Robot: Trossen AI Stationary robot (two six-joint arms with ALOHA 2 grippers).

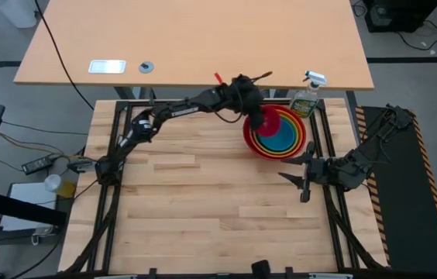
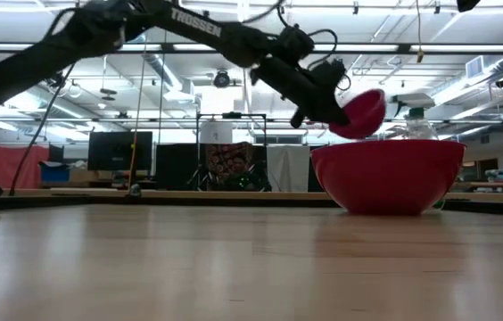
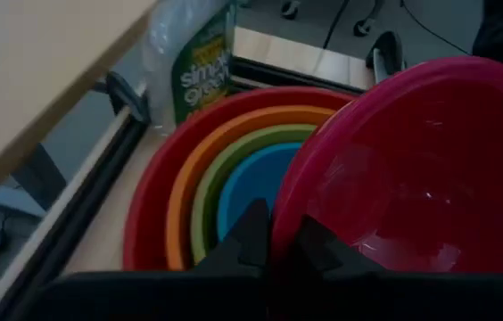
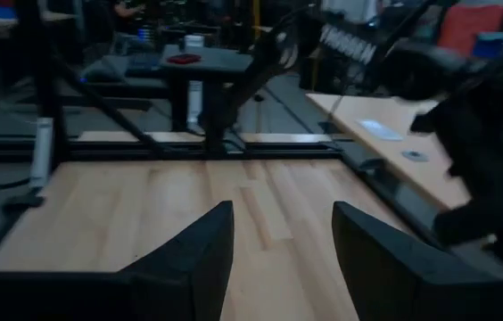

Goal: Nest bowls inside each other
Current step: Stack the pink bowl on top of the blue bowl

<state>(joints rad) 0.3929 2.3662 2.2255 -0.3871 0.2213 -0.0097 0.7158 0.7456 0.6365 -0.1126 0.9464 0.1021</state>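
1. Toward the upper right of the high view, your left gripper (image 1: 259, 116) hangs over the rim of the nested stack, its arm reaching in from the left side of the table (image 1: 203, 209).
2. Your left gripper is clenched on the rim of the pink bowl (image 3: 421, 169); in the left wrist view the two dark fingers (image 3: 251, 236) pinch the bowl's near edge, one on each side of the wall.
3. Seen in the low view, the pink bowl (image 2: 360, 111) is tilted and held in the air, just above the left edge of the red bowl (image 2: 387, 174), not resting in it.
4. You can see the rest of the stack in the left wrist view: the red bowl (image 3: 149, 209) is outermost, then the orange bowl (image 3: 185, 192), the lime green bowl (image 3: 211, 183), and the blue bowl (image 3: 247, 183) at the centre.
5. From above, that stack (image 1: 280, 133) sits near the far right corner of the table, upright on the wood.
6. Just behind the stack stands a clear spray bottle (image 1: 307, 97) with a white trigger; its green label shows in the left wrist view (image 3: 202, 67).
7. Your right gripper (image 1: 304, 180) waits at the right edge of the table, below the stack in the high view and apart from it.
8. Its fingers (image 4: 193, 254) are released and spread, with only bare wood between them in the right wrist view.
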